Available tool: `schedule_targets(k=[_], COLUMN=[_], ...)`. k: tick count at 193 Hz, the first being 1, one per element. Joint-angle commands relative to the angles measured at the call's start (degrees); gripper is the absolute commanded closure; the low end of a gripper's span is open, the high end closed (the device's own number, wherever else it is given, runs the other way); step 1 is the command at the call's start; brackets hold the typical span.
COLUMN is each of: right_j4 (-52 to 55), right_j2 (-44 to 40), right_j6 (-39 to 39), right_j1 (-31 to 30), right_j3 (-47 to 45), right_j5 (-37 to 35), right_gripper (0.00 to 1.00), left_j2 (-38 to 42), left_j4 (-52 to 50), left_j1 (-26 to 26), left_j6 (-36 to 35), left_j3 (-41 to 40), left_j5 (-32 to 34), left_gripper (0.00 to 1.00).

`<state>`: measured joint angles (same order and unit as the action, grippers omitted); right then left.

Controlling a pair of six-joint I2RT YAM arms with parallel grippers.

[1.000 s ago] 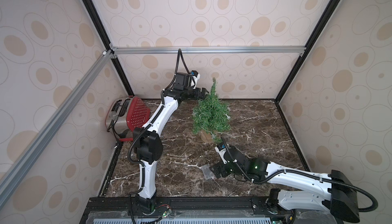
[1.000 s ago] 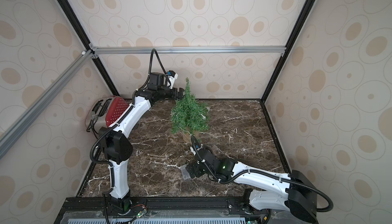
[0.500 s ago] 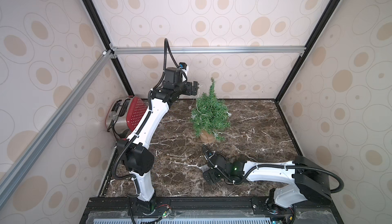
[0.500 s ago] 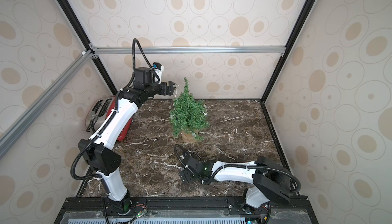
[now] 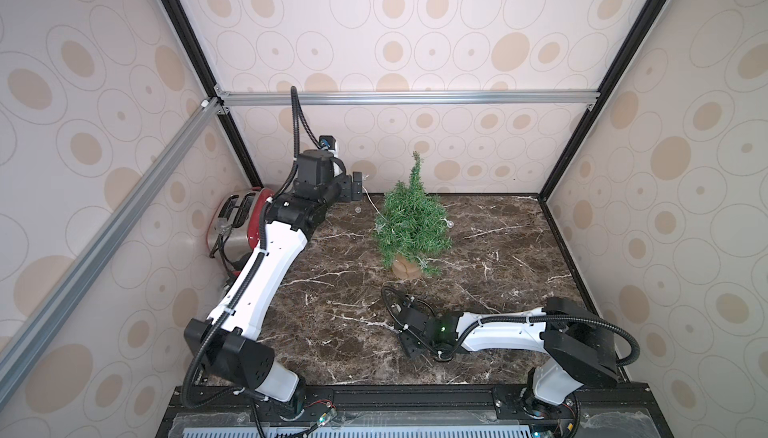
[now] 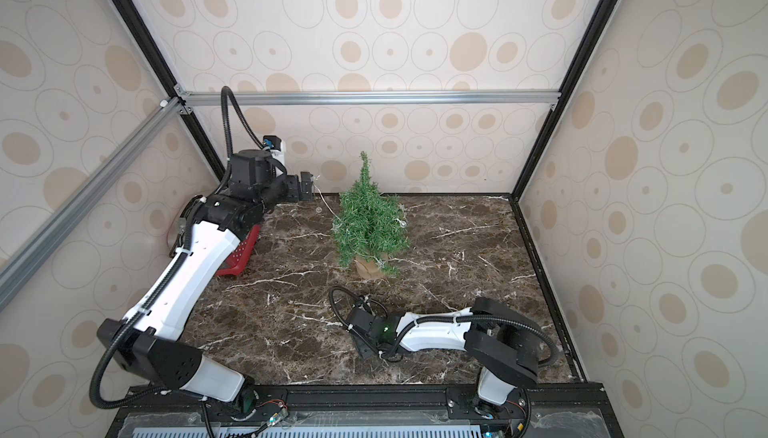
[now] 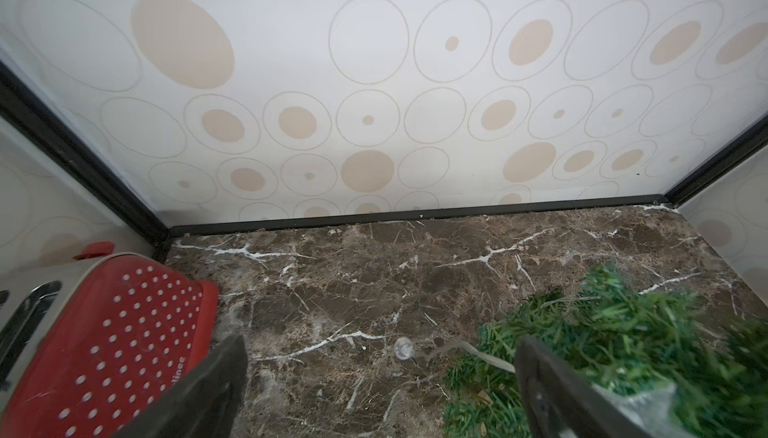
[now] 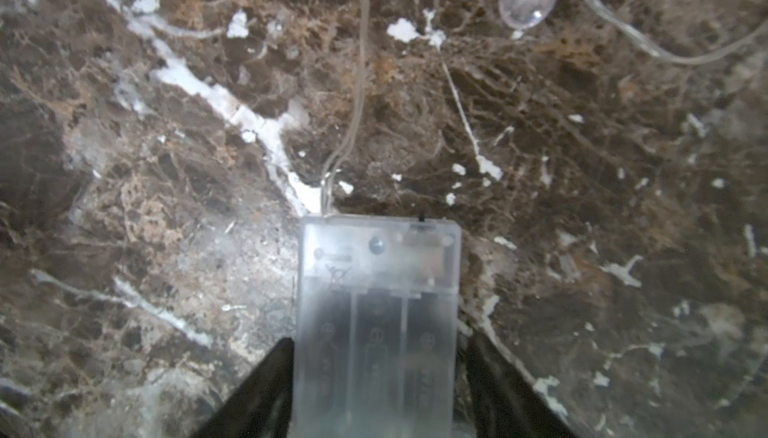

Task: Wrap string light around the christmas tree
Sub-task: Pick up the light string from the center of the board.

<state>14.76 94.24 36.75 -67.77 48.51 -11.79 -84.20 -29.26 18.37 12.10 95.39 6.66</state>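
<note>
Your left gripper [image 7: 380, 340] is wide open and has backed off the christmas tree [image 5: 409, 220]; the string light [image 5: 371, 203] runs between them. Your right gripper [image 8: 378, 336] now straddles the three-bay battery box [image 8: 376, 282] on the table [image 5: 332, 303]; can't tell if it's clamped.

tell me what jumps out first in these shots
A small green tree stands on the dark marble table, a red toaster in its back left corner. The right gripper straddles a clear battery box near the front; the left gripper is open beside the tree.
</note>
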Motion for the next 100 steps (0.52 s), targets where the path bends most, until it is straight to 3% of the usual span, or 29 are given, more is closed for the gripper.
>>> schedule_targets(k=[1, 25, 77, 100], right_j4=[4.0, 8.0, 19.5, 23.3], right_j2=[0.8, -2.6, -15.4, -19.8], right_j6=[-0.6, -2.0, -8.2, -9.3], right_j1=[-1.9, -5.3, -15.5, -16.4], right_j3=[3.1, 6.3, 18.1, 21.6], right_j5=[-2.0, -6.7, -21.1, -25.4], right_gripper=[0.52, 0.74, 0.79, 0.82], left_j2=[4.8, 9.8, 19.6, 18.7], left_j4=[-1.0, -2.6, 1.5, 1.3], left_j1=[-0.3, -0.4, -0.3, -0.3], left_j6=[1.0, 1.9, 2.8, 2.8], left_j3=[-3.7, -8.7, -21.5, -20.4], left_j5=[0.8, -2.0, -6.9, -6.6], left_gripper=[0.01, 0.01, 0.01, 0.01])
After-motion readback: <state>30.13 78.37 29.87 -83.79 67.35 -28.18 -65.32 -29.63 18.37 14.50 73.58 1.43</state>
